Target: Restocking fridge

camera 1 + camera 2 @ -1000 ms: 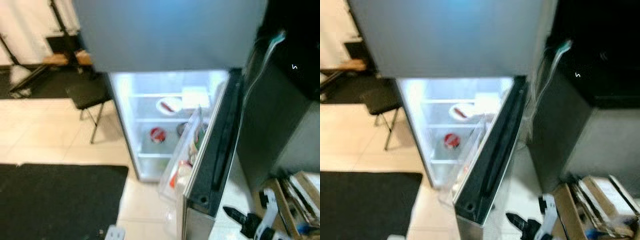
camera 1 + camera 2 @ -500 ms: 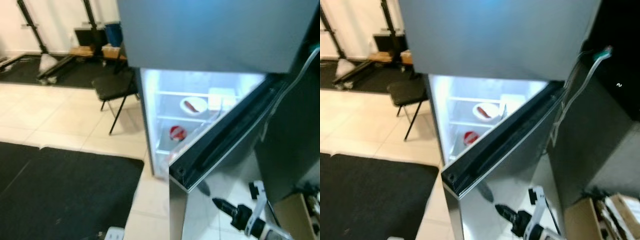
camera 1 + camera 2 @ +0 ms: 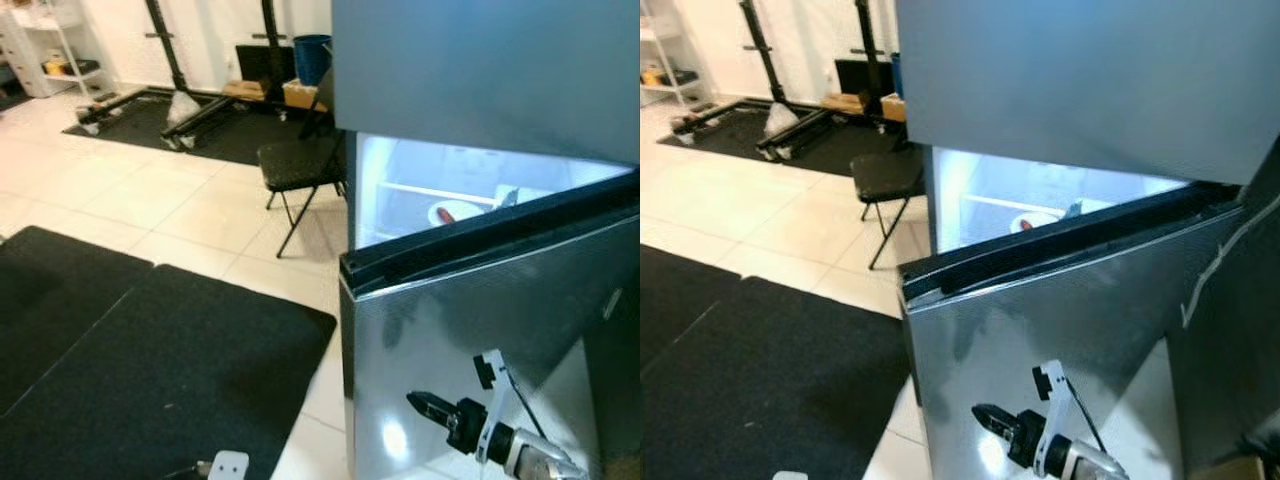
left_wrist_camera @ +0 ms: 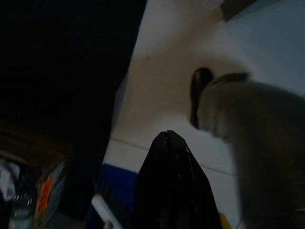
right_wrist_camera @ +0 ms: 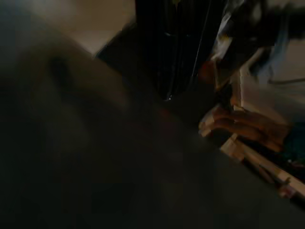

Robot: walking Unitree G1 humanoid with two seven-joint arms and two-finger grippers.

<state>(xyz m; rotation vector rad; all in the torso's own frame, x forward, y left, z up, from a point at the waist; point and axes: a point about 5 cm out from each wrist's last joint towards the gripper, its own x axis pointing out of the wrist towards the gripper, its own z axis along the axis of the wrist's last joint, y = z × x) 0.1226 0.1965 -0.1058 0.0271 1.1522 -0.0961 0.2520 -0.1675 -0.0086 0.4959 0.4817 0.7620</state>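
My right end effector [image 3: 418, 403] sits low at the lower right of the left eye view, its two black fingers drawn together to a point and gripping nothing, hovering just before the steel face of the fridge door [image 3: 470, 340]. That door runs across the right half of the frame, swung most of the way toward the cabinet, its dark gasket edge on top and a lit gap above it. Through the gap I can see the bright interior of the fridge [image 3: 420, 185], with a white shelf and a white plate [image 3: 455, 212] carrying something red (too small for me to name). The grey upper door [image 3: 480, 70] fills the upper right. My left end effector [image 4: 167, 138] shows in the left wrist view as a dark wedge, fingers pressed together, over pale floor; the arm hangs idle, with a white part of it at the bottom edge of the left eye view. A black folding chair [image 3: 298, 165] stands at upper centre, just left of the fridge, on cream floor tiles [image 3: 170, 215]. A black mat [image 3: 150, 370] covers the lower left. At the upper left, black stand legs [image 3: 160, 40] rest on another dark mat, with a blue bin [image 3: 311, 58] near them. The right wrist view is dark and blurred.
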